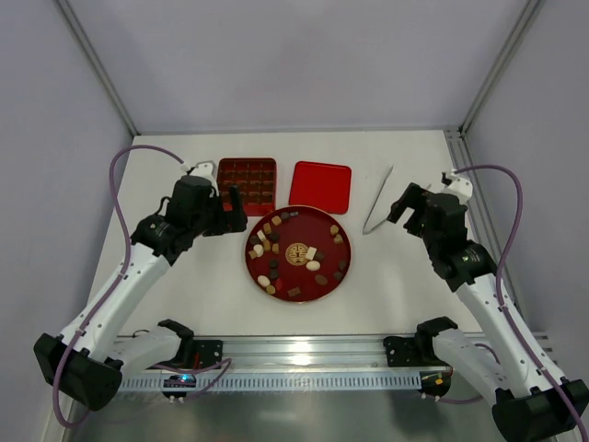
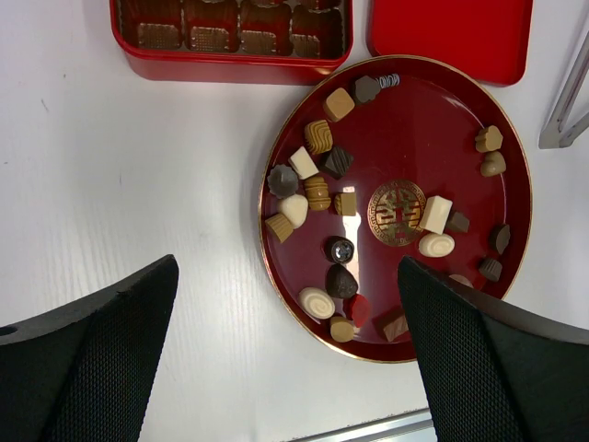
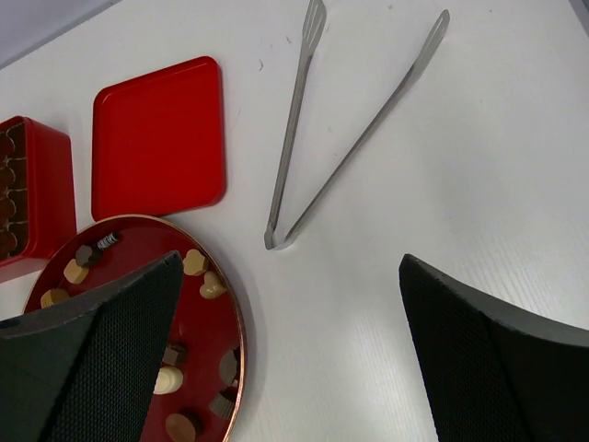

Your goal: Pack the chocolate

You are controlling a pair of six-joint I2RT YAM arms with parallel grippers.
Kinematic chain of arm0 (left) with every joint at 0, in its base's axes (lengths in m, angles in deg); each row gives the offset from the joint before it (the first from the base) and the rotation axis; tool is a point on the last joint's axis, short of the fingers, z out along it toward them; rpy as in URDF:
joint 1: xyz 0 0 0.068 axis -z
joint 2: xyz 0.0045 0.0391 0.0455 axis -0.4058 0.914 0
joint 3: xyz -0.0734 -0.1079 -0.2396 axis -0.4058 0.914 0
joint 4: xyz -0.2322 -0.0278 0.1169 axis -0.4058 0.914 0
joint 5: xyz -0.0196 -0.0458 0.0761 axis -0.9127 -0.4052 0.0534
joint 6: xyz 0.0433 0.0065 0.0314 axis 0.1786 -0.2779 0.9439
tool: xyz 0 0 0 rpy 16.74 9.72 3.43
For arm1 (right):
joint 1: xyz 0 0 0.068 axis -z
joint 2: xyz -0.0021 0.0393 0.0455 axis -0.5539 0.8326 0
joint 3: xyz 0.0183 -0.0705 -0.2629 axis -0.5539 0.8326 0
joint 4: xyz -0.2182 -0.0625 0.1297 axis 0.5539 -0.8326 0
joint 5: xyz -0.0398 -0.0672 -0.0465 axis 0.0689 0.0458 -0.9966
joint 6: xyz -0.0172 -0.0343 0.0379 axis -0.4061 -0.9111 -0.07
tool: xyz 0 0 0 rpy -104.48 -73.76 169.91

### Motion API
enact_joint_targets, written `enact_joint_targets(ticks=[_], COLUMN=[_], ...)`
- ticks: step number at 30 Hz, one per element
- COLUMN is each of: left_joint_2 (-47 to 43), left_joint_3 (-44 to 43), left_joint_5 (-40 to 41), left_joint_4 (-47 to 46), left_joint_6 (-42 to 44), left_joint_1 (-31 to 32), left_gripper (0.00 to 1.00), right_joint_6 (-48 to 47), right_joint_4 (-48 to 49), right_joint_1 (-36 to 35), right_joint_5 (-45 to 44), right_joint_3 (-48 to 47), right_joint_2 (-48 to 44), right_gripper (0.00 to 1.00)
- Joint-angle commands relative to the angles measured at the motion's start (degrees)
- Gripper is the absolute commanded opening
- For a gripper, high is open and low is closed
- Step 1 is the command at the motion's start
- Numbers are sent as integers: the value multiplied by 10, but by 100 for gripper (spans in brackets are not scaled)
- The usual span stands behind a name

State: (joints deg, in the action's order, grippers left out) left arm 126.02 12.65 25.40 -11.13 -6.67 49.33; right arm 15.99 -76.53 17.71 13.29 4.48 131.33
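Many small chocolates, dark brown, tan and cream-white, lie scattered on a round red plate with a gold emblem at the table's middle. In the left wrist view the chocolates spread across the plate. A square red box with grid compartments stands behind the plate on the left. My left gripper is open and empty, hovering above the plate's left edge. My right gripper is open and empty, hovering right of the plate.
The flat red lid lies right of the box. Metal tongs lie on the white table right of the lid, partly under my right gripper. Frame posts and grey walls enclose the table.
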Motion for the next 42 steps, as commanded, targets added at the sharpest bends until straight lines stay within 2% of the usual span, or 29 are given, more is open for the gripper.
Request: enact_joint_targets(ticks=[1, 11, 20, 23, 29, 36, 42], left_joint_2=[-2, 0, 11, 15, 15, 8, 5], left_joint_3=[0, -4, -16, -19, -15, -10, -6], left_joint_5=[-6, -13, -41, -46, -56, -52, -53], left_joint_4=[-17, -16, -13, -14, -20, -21, -21], left_joint_6=[4, 7, 0, 1, 1, 7, 9], left_joint_1=[0, 0, 0, 1, 0, 0, 0], left_gripper=[100, 100, 100, 100, 100, 100, 100], right_joint_6=[-5, 0, -17, -5, 42, 84, 102], right_joint_4=[-4, -59, -62, -54, -44, -36, -23], right_joint_1=[-2, -2, 55, 73, 73, 71, 63], right_joint_5=[-11, -20, 16, 45, 49, 45, 38], right_joint_3=[-18, -72, -154, -178, -228, -273, -274], right_joint_2=[1, 92, 292, 354, 453, 539, 582], right_gripper=[100, 100, 100, 100, 100, 100, 100])
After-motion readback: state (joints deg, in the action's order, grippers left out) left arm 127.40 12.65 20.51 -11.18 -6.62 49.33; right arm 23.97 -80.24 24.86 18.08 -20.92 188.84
